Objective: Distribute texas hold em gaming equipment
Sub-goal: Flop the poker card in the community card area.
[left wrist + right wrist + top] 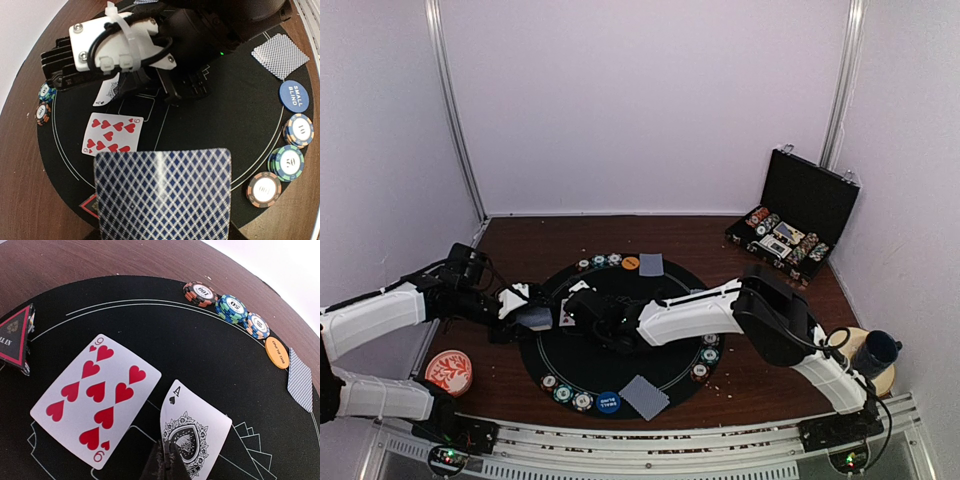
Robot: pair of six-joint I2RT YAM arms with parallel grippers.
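Note:
My left gripper (527, 312) is shut on a stack of blue-backed playing cards (162, 192) at the left edge of the round black mat (670, 365); its fingers are hidden under the cards. My right gripper (167, 454) reaches across the mat and is shut on the ace of spades (196, 430), held face up and tilted just above the mat. The nine of hearts (95, 400) lies face up beside it. A red triangle marker (15, 337) sits at the mat's left edge. Striped chips (231, 308) and an orange disc (277, 352) line the far rim.
Face-down cards lie at the far rim (651, 264) and near rim (644, 396), with a blue disc (608, 402) and chips (565, 392) beside the latter. More chips (708, 355) sit at right. An open chip case (790, 225), a red-and-white dish (448, 370) and a dark blue cup (875, 350) stand off the mat.

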